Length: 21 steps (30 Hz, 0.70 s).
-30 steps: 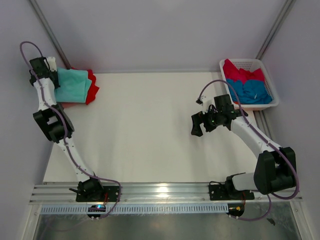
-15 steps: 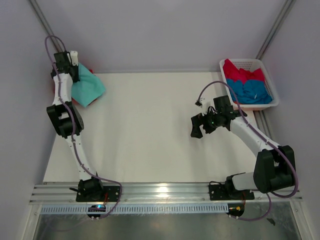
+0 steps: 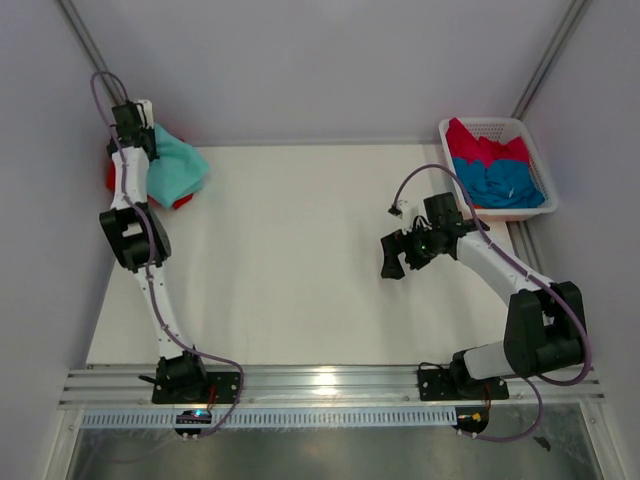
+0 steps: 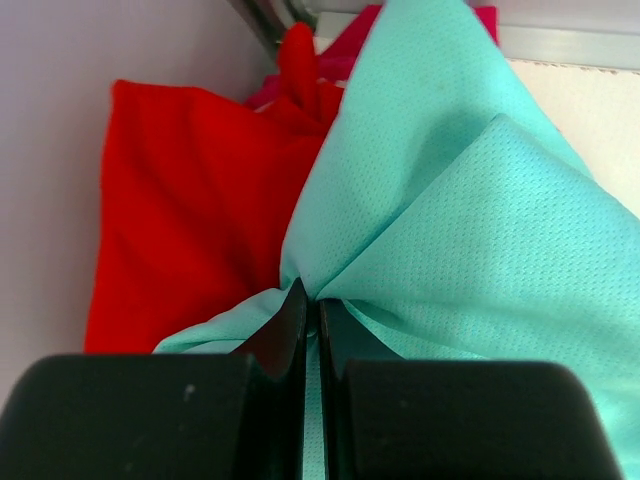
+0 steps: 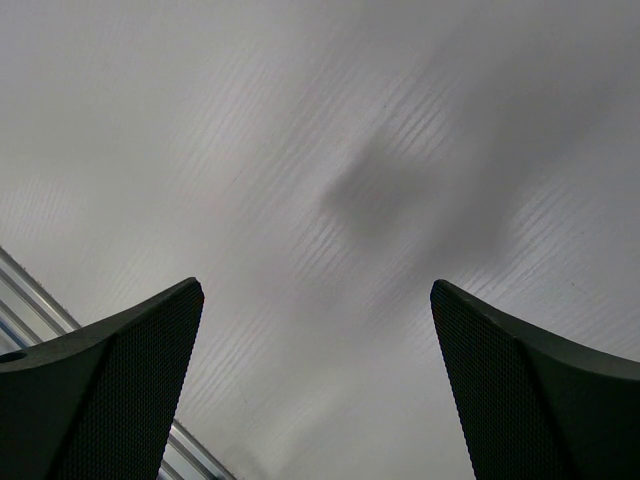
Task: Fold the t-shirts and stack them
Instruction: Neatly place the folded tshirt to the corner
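Observation:
My left gripper (image 3: 147,128) is at the far left corner, shut on the mint-teal t-shirt (image 3: 175,168), which hangs bunched from it. In the left wrist view the jaws (image 4: 312,310) pinch a fold of the mint-teal t-shirt (image 4: 480,250) above the bright red t-shirt (image 4: 190,200). The red t-shirt (image 3: 112,172) lies beneath on the table, mostly hidden, with a strip of crimson-pink cloth (image 4: 345,45) behind it. My right gripper (image 3: 398,253) is open and empty over the bare table at the right. A crimson-pink t-shirt (image 3: 485,146) and a blue t-shirt (image 3: 503,182) lie in the white basket (image 3: 449,130).
The basket stands at the back right corner beside the right wall. Metal frame posts run up at the back left and back right. The right wrist view shows only table surface (image 5: 330,200) between the fingers and a rail at lower left.
My left gripper has lifted the mint-teal t-shirt off the red one and swung it right. My right gripper has barely moved.

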### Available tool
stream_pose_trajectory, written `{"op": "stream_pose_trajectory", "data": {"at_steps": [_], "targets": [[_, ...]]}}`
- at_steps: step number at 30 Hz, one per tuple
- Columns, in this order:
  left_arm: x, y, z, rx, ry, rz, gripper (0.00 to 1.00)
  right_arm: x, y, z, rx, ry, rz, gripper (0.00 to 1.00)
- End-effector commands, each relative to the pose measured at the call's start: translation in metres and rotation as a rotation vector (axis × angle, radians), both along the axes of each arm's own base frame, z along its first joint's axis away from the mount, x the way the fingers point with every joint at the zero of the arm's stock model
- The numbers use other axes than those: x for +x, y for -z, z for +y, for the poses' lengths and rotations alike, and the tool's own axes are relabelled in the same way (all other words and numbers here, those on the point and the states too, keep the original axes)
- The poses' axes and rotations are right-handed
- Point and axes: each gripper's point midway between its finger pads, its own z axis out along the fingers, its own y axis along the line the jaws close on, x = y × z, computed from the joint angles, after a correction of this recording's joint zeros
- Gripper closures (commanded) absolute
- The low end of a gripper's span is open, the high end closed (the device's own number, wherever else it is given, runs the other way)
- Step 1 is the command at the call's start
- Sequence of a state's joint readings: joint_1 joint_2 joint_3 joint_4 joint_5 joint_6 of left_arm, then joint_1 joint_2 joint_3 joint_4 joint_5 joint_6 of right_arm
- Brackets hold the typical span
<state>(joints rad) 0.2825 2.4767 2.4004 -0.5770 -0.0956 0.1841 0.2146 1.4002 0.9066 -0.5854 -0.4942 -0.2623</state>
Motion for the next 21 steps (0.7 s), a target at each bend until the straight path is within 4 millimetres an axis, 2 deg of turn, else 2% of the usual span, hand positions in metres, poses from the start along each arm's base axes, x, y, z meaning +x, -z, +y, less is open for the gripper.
{"op": "stream_pose_trajectory", "data": {"at_steps": [1,9,16,21], "targets": [[-0.002,-0.036,0.047,0.050,-0.148,-0.110,1.00,-0.001,0.000,0.003,0.009,-0.025,-0.001,0.01],[-0.037,-0.054,0.104,0.060,-0.325,-0.132,1.00,-0.003,-0.005,0.005,0.027,-0.029,-0.009,0.01],[-0.060,-0.059,0.127,0.040,-0.414,-0.140,1.00,-0.005,-0.007,0.008,0.048,-0.037,-0.007,0.01],[-0.061,-0.043,0.125,0.014,-0.409,-0.110,1.00,-0.005,-0.007,0.009,0.052,-0.038,-0.006,0.00]]}}
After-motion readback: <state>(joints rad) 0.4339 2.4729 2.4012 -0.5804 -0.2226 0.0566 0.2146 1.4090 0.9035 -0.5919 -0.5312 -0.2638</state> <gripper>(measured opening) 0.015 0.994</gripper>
